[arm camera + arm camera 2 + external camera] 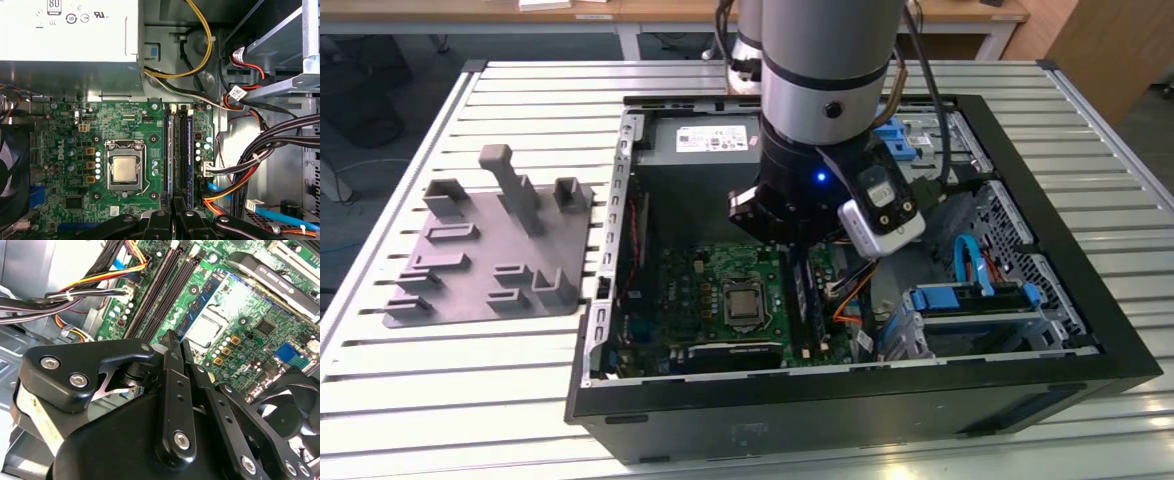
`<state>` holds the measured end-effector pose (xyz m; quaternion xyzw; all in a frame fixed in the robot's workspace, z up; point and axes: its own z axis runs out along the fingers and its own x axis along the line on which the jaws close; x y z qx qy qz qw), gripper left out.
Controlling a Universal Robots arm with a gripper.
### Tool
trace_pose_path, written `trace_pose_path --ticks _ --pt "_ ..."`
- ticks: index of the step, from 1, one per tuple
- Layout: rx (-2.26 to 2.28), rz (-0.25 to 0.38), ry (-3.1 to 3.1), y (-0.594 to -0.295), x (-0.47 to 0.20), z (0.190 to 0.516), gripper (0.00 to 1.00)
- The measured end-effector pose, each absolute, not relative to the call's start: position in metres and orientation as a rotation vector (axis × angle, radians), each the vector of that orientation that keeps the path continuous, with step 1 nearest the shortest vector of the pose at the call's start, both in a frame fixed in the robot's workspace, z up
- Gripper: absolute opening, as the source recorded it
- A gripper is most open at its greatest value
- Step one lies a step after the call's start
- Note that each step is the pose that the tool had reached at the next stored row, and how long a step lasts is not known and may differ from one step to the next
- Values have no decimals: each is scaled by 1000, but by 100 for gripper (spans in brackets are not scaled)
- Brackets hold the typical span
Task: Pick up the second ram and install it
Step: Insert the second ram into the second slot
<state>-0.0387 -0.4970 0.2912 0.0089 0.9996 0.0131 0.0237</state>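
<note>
1. Tool (175, 340) state: we read the fingers as clenched edge-on around the second ram (200, 302), a thin dark-green stick with a bluish face that runs out from the fingertips in both wrist views.
2. Position: the arm (821, 110) reaches straight down into the open computer case (854, 400), so the stick hangs lengthwise along the memory slots (169, 150), just beside the silver socket (124, 169) of the motherboard (65, 130). We judge that this alignment lets the stick's long edge meet a slot squarely.
3. Grey tray (480, 250) on the counter (454, 400): its upright pegs carry no stick, which fits with the ram being in the tool.
4. Hidden: in the exterior view the wrist covers the fingers and part of the slots. In the first wrist view the tool (176, 202) is cut off at the frame edge.
5. Uncertain: we cannot tell whether the stick's lower edge touches a slot, nor which slot lies beneath it.
6. Nearby: bundled cables (260, 150) lie close beside the slots, apart from the stick.
</note>
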Motion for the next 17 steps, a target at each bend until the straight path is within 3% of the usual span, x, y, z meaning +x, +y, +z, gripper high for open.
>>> trace_pose_path --ticks 17 --pt "28 40 3094 -497 -39 286 14"
